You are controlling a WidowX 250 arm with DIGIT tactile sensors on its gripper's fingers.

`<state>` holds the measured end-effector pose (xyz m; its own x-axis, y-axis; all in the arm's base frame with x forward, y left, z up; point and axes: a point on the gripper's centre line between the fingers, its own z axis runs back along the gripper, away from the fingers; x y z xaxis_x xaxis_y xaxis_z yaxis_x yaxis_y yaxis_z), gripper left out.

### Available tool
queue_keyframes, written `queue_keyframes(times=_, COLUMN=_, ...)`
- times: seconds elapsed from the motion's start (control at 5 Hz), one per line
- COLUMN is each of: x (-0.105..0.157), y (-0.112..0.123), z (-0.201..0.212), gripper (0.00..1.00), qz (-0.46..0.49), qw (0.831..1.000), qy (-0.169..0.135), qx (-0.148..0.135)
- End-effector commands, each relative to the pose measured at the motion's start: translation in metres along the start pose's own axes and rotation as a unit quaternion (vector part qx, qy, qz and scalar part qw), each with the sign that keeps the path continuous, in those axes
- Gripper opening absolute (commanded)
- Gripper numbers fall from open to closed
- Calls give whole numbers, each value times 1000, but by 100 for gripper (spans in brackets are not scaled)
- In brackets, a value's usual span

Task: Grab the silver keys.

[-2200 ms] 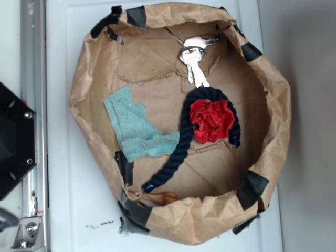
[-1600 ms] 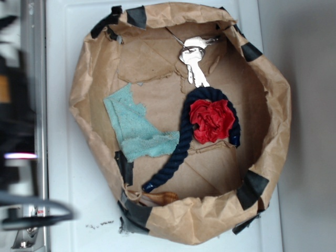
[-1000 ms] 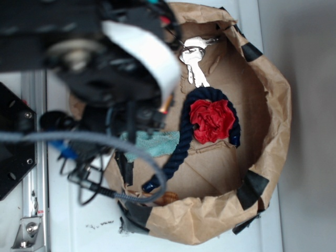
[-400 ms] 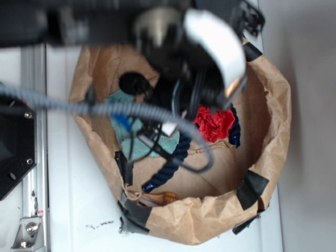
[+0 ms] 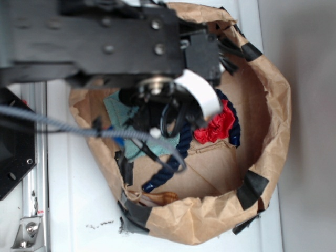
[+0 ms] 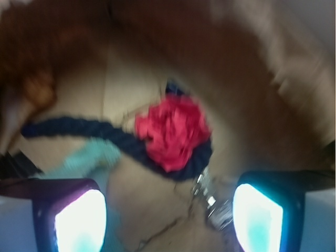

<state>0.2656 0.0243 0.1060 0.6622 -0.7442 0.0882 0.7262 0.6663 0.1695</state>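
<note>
Hovering wide open and empty, the tool [image 6: 168,215] frames the silver keys [image 6: 212,202]; no writing legible.

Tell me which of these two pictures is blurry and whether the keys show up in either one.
Wrist view: motion-blurred throughout, the two fingers glowing overexposed; the silver keys show as a smeared glint beside the red cloth. Exterior view: sharper, but the arm hides the keys.

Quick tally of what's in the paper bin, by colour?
Red: 1, cloth wad
Navy: 1, rope
Teal: 1, rag
Silver: 1, keys
Brown: 1, wooden-looking item
Total: 5
</note>
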Motion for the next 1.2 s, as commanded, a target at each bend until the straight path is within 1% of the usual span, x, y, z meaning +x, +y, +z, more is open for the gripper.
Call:
queue_keyframes(times=0.0, x=-3, y=8, z=8, gripper=100, qz=22, qw=1000, qy=-9, qx=15)
queue_keyframes(times=0.6, x=-3, y=8, z=8, gripper=100, qz=22, qw=1000, qy=-9, qx=15)
queue_keyframes(times=0.8, x=-7, y=24, z=-9, gripper=100, qz=24, qw=999, qy=3, qx=30)
queue_keyframes(times=1.0, x=-5, y=30, z=-13, gripper=100, qz=20, qw=998, qy=-5, qx=55)
